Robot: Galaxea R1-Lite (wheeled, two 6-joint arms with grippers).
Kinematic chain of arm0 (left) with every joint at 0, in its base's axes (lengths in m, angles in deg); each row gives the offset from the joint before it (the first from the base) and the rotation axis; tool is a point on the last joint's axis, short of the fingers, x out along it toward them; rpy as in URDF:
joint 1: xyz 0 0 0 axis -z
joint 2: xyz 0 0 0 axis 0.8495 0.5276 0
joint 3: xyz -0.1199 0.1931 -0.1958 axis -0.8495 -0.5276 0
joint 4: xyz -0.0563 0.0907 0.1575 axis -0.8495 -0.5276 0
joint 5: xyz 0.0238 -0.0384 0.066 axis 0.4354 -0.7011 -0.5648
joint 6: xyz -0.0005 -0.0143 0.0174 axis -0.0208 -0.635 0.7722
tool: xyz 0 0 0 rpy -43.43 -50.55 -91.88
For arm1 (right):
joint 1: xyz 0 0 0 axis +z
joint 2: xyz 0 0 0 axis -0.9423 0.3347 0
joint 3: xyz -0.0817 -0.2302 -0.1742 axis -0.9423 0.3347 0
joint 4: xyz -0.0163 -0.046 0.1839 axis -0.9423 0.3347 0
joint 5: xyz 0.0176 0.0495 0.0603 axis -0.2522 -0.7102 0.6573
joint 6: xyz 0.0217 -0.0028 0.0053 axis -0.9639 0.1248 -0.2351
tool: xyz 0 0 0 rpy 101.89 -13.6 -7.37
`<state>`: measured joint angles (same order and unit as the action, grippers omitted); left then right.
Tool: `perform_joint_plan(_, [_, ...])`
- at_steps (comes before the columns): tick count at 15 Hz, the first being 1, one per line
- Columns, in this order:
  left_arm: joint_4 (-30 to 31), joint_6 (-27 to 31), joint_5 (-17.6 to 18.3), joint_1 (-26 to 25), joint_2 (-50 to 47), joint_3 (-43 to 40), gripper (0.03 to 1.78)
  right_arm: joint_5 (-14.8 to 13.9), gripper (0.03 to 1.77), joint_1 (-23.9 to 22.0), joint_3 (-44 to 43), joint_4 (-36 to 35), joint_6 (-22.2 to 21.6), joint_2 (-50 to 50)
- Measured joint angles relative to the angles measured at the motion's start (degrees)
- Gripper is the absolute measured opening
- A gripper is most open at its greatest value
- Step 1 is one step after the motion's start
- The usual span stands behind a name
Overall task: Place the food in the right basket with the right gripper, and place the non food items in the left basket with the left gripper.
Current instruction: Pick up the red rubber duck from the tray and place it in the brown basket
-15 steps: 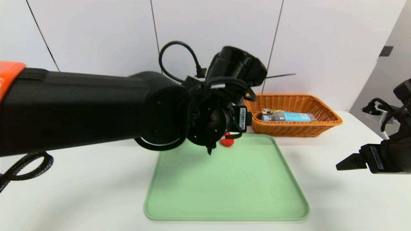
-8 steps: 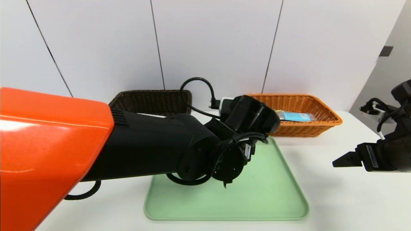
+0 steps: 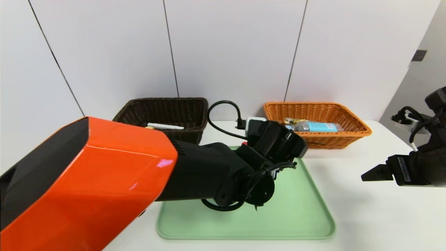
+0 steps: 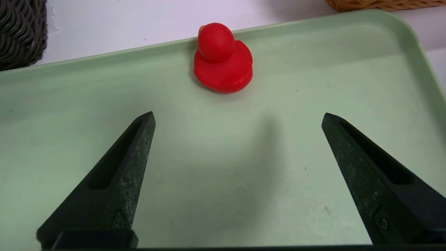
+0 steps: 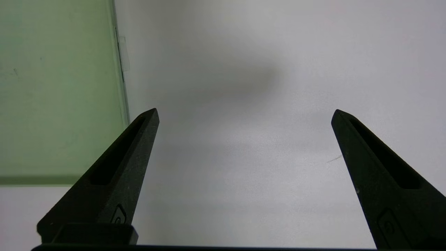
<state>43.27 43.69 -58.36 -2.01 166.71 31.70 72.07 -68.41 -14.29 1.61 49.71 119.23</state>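
Your red duck (image 4: 223, 64) sits upright on the green tray (image 4: 313, 167), close against the tray's far rim and a little toward the tray's left half as the left wrist camera sees it. Its head is at the far end of the body, with a sliver of orange bill showing at the head's far-left edge, so it faces away from the robot toward the far wall; the body's long axis runs roughly near to far. In the head view the duck is almost wholly hidden behind the left arm.

Your left gripper (image 4: 238, 116) hangs over the middle of the tray, on the near side of the duck, pointing forward and down at it. Its fingers (image 4: 122, 174) are spread wide with nothing between them, and the duck lies beyond the tips, not touched.

Your right gripper (image 5: 244, 113) is parked over the bare white table (image 5: 261, 174) just right of the tray, fingers also spread wide and empty.

Beyond the tray, the dark brown basket (image 3: 167, 111) stands at far left with a white item in it, and the orange basket (image 3: 315, 118) at far right holds a blue-labelled bottle (image 3: 313, 126).
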Motion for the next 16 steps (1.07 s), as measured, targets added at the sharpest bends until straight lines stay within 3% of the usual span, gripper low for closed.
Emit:
perform_joint_plan(7, [4.56, 0.11, -0.94, -0.06, 3.17, 0.01, 1.69, -0.04, 1.71, -0.26, 0.0, -0.02, 0.1, -0.15])
perform_joint_plan(16, [5.96, 0.09, -1.18, -2.01, 5.79, 1.68, 1.69, 0.0, 1.71, -0.22, 0.17, -0.02, 0.11, -0.56])
